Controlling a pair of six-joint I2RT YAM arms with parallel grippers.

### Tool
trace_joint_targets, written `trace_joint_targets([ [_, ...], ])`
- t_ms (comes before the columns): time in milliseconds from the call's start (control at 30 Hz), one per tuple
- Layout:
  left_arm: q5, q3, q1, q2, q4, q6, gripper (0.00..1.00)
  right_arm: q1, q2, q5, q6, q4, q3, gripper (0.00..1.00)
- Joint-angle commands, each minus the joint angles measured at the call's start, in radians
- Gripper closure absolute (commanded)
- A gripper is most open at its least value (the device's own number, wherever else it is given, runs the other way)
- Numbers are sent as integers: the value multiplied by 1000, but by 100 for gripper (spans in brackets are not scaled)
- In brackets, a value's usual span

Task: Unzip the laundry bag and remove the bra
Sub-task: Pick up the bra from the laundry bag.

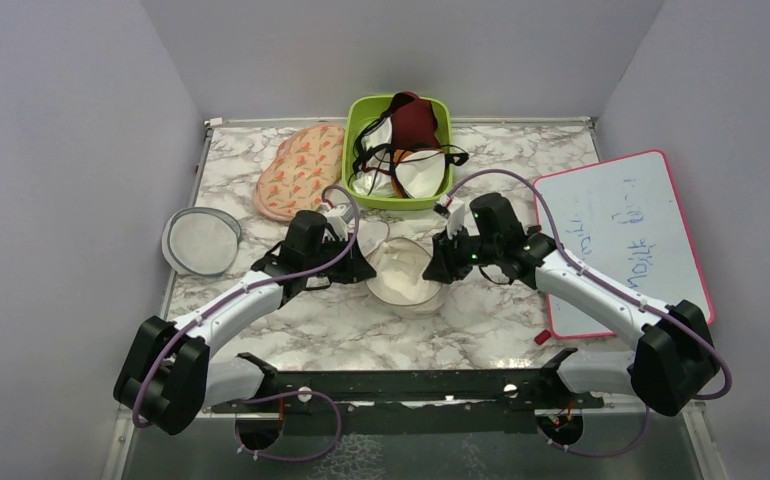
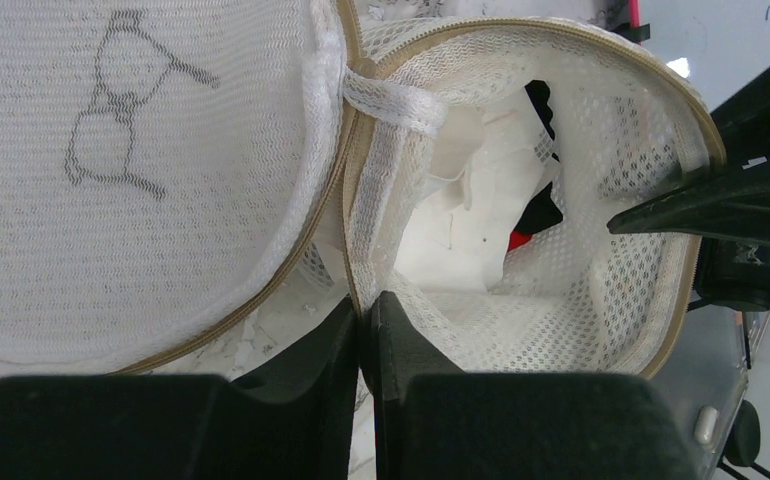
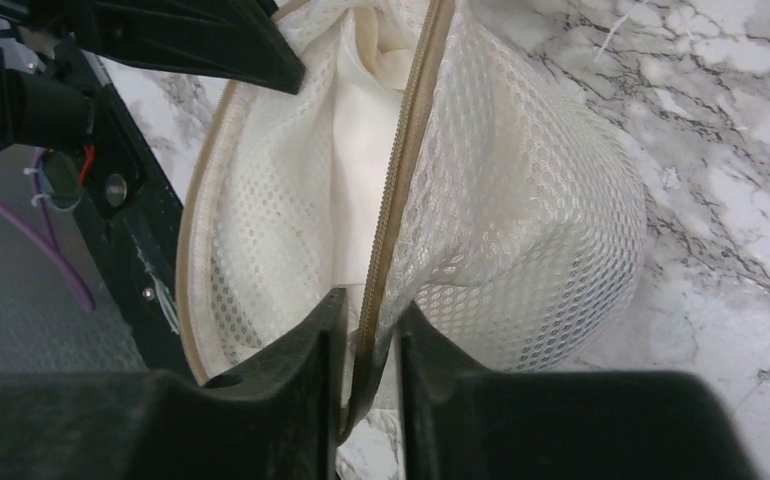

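Observation:
The laundry bag (image 1: 406, 282) sits at the table's centre, unzipped. In the left wrist view its black-marked lid (image 2: 131, 170) is flipped open to the left and the mesh bowl (image 2: 601, 300) gapes. Inside, a sliver of the red bra (image 2: 521, 241) with black trim shows behind a white lining; the remainder is hidden. My left gripper (image 1: 361, 264) is shut on the bowl's near rim (image 2: 369, 312). My right gripper (image 1: 439, 268) is slightly open around the opposite zip rim (image 3: 369, 318), its fingers on either side of the tan zip tape (image 3: 401, 190).
A green bin (image 1: 361, 120) at the back holds a maroon garment (image 1: 416, 118) and white cloths. Pink floral pads (image 1: 301, 170) lie left of it. A grey-rimmed mesh disc (image 1: 201, 242) lies far left. A pink-framed whiteboard (image 1: 626, 235) lies on the right.

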Motion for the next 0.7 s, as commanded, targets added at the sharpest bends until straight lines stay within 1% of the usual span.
trace_joint_targets([
  [0,10,11,-2,-58,-4,50,100,3,-45,133,-65,-44,89,65],
  [67,38,4,-2,-60,-5,54,100,3,-45,153,-100,-77,142,56],
  [100,52,3,-2,-58,-4,53,100,3,-41,145,-117,-92,173,53],
  [233,70,5,-2,-62,-4,52,100,7,-21,35,-152,-78,264,49],
  [433,58,12,-1,-86,-5,60,100,97,78,-20,-154,-39,329,49],
  [533,57,10,-1,-90,-9,61,100,129,143,-58,-148,-22,336,55],
  [667,69,3,-3,-92,0,52,100,142,184,-25,-134,27,317,55],
])
